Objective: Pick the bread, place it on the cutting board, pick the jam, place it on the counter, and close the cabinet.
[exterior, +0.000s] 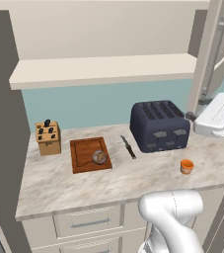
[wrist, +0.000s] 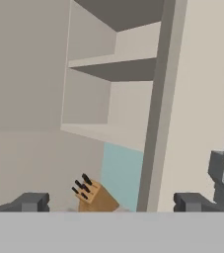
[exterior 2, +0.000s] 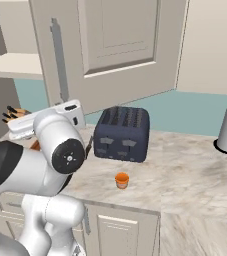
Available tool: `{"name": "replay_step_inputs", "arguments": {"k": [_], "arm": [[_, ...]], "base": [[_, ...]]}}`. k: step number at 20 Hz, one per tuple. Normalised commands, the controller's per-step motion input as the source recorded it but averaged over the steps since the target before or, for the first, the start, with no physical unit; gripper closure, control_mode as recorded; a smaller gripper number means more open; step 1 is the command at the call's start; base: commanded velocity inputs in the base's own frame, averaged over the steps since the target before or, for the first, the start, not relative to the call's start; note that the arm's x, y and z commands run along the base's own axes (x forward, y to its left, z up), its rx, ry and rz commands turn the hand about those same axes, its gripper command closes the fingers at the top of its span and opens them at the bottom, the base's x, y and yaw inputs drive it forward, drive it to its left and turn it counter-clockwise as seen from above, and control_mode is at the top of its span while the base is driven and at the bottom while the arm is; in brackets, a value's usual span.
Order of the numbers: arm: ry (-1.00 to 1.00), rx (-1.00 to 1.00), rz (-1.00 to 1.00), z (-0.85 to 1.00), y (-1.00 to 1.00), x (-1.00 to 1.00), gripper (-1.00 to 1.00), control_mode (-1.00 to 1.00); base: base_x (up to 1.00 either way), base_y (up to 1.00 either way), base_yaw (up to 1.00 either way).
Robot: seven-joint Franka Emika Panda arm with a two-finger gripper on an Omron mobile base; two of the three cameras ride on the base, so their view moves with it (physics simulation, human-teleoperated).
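The arm is raised, its tool (wrist: 111, 202) spread wide and empty.

One loaf (exterior: 99, 157), one jar (exterior: 186, 166), one toaster (exterior: 159, 125), one knife (exterior: 128, 147).

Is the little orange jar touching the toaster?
Apart. In the left base view a strip of bare counter separates the jam from the toaster; the right base view shows that gap too.
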Motion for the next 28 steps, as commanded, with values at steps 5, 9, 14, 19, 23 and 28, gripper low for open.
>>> {"name": "replay_step_inputs", "arguments": {"k": [5,9,14,19,23,28], "arm": [[-0.04,0.00,0.00,-0.17,0.20,0.24,-1.00,-1.00],[-0.06,0.00,0.00,-0.14,0.15,0.29,-1.00,-1.00],[-0.06,0.00,0.00,-0.17,0.10,0.34,-1.00,-1.00],[-0.04,0.00,0.00,-0.21,0.13,0.41,-1.00,-1.00],[-0.04,0.00,0.00,-0.22,0.17,0.43,-1.00,-1.00],[-0.03,0.00,0.00,-0.23,0.17,0.47,-1.00,-1.00]], "base": [[0.00,0.00,0.00],[0.00,0.00,0.00],[0.00,0.00,0.00],[0.00,0.00,0.00],[0.00,0.00,0.00],[0.00,0.00,0.00]]}}
